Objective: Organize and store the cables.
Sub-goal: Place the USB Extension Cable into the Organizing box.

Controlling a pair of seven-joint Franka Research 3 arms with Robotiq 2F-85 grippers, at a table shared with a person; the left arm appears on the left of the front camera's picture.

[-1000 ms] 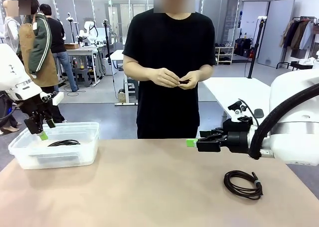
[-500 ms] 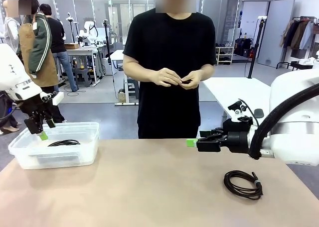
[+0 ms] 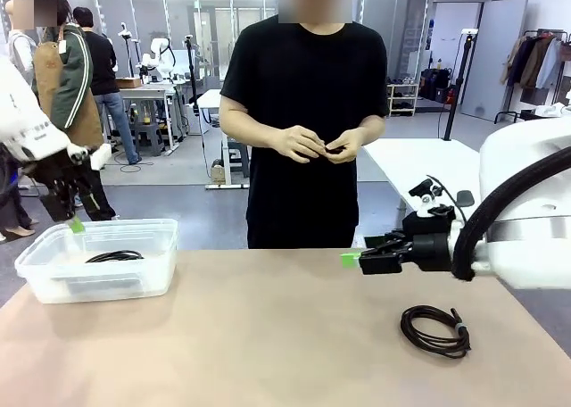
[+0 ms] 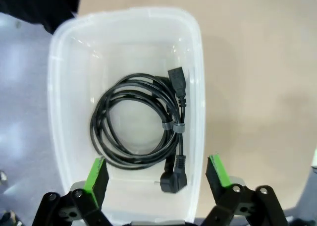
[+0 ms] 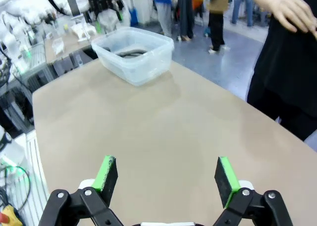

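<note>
Table (image 3: 250, 344) middle and near edge bare, wide free passage. Clear bin (image 3: 134, 280) blocks the far left corner, a coiled cable (image 4: 141, 129) taking much of its floor. Left gripper (image 3: 76, 221) hangs over the bin, jaws wide. Right gripper (image 3: 350, 259), jaws apart, juts in high above the table, right of middle. Loose cable coil (image 3: 435, 328) lies near the right edge. Person (image 3: 303, 112) stands at the far edge.

Left arm (image 3: 22, 121) comes in from left side, bent, wrist tipped down. Left gripper (image 3: 73, 220) hangs pointing down, fingers spread wide, empty. Its green pads (image 4: 96, 174) stand far apart in left wrist view. Right arm (image 3: 526, 202) big and white at right side, black hose (image 3: 500, 212) curving along it. Right gripper (image 3: 352, 260) lies level, points toward middle, fingers wide apart, empty.
</note>
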